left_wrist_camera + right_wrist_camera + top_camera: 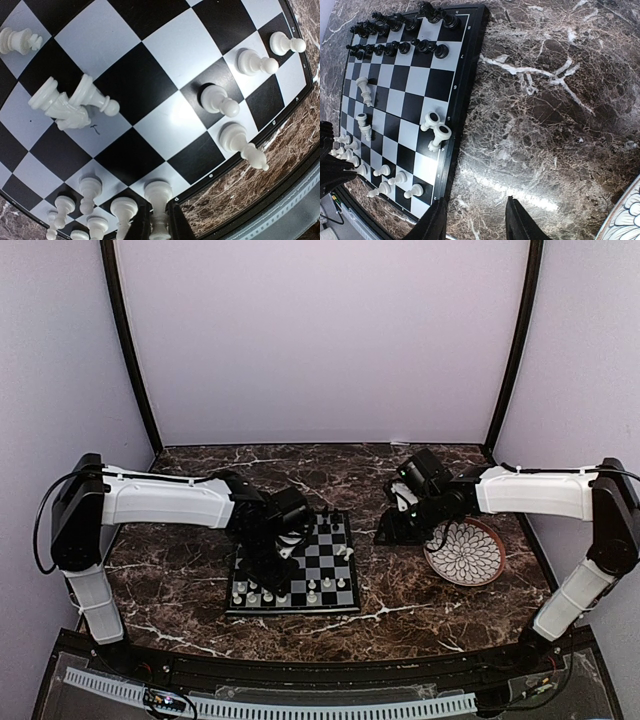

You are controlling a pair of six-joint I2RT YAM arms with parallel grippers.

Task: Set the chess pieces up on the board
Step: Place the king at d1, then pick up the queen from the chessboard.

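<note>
1. Left gripper (159, 224) sits closest to its wrist lens. Its fingers are opening to let go of a white piece (158, 194), whose base hangs at a near-edge square of the board (130, 80). Whether the base touches the square, I cannot tell.
2. Along the far edge, the black pieces (404, 47) stand upright in two full-looking rows. That half looks done, though they are too small to check their order.
3. On the near side, several white pawns (217, 99) stand in the second row, and more white men stand behind and beside them. Gaps show in both near rows, so this half is only partly filled.
4. Out on the middle squares lie the toppled whites (436, 129). A pair rests on its sides just beside the board's right rim, and others lie flat toward the left. I count at least four, and each needs lifting and standing on its home square.
5. Off the board, the right gripper (476, 220) hangs over the marble table (545, 125) between the board and the plate (468, 558). Its jaws are spread and it holds nothing.
6. No men are to be seen on the plate.
7. My judgement is that the task is somewhat past halfway: black is finished, and white has one piece being let go and several fallen ones left.
</note>
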